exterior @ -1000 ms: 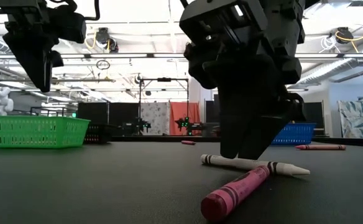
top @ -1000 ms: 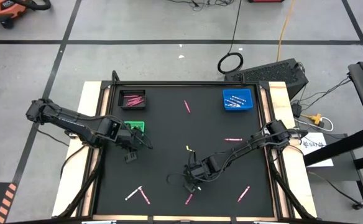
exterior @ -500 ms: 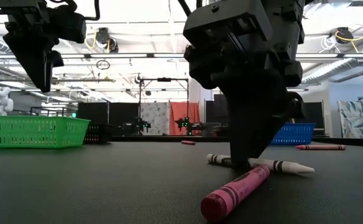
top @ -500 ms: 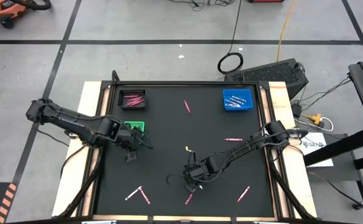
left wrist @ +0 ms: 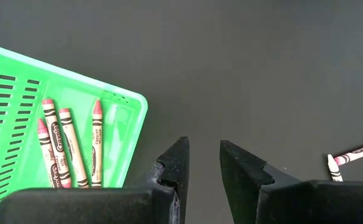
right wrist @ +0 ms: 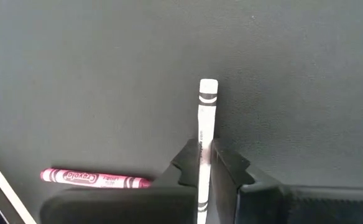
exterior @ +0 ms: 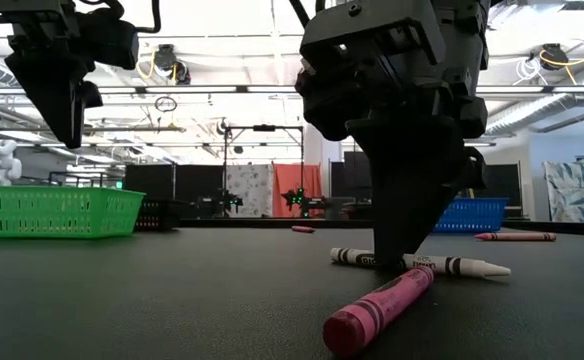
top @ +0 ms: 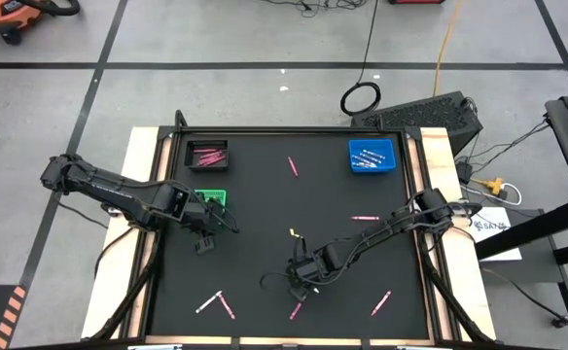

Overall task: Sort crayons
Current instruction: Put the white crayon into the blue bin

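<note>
Your right claw (right wrist: 205, 163) just snapped from spread to pinching white crayon (right wrist: 204, 134), low on counter (top: 265, 214) beside magenta crayon (exterior: 377, 305). Grasp looks made: lift next. Left claw (left wrist: 203, 163) spread, hovering by green tray (left wrist: 132, 118).

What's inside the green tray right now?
The green tray holds four crayons lying side by side, as the left wrist view shows. The left gripper hangs open beside it, and its body covers the tray's near edge, so more could lie there.
</note>
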Controlling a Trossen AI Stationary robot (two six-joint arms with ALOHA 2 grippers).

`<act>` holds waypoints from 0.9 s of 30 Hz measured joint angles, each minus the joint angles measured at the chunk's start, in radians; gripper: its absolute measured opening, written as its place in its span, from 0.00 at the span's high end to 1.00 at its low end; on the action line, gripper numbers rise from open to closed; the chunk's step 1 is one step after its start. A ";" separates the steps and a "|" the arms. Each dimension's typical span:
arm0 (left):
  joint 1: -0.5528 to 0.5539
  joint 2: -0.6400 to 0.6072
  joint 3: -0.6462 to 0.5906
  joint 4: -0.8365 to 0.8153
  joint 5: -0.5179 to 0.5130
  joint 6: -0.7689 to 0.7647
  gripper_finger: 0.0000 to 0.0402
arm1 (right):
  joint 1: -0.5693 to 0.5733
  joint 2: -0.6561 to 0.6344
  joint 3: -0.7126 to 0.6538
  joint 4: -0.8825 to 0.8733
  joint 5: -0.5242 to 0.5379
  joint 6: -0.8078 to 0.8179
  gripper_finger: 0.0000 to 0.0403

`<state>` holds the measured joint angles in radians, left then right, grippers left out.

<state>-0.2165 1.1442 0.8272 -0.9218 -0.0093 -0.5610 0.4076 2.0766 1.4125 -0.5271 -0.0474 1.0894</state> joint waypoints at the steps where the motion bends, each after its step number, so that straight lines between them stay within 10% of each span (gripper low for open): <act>1: 0.000 0.000 0.000 0.000 0.000 0.000 0.78 | 0.000 0.000 0.003 -0.002 -0.002 -0.005 0.99; 27: -0.045 0.000 0.000 -0.008 -0.060 0.072 0.78 | -0.179 -0.038 0.297 -0.606 0.182 -0.489 0.99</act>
<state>-0.2616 1.1442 0.8272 -0.9298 -0.0692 -0.4892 0.2291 2.0383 1.7100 -1.1332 0.1346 0.6003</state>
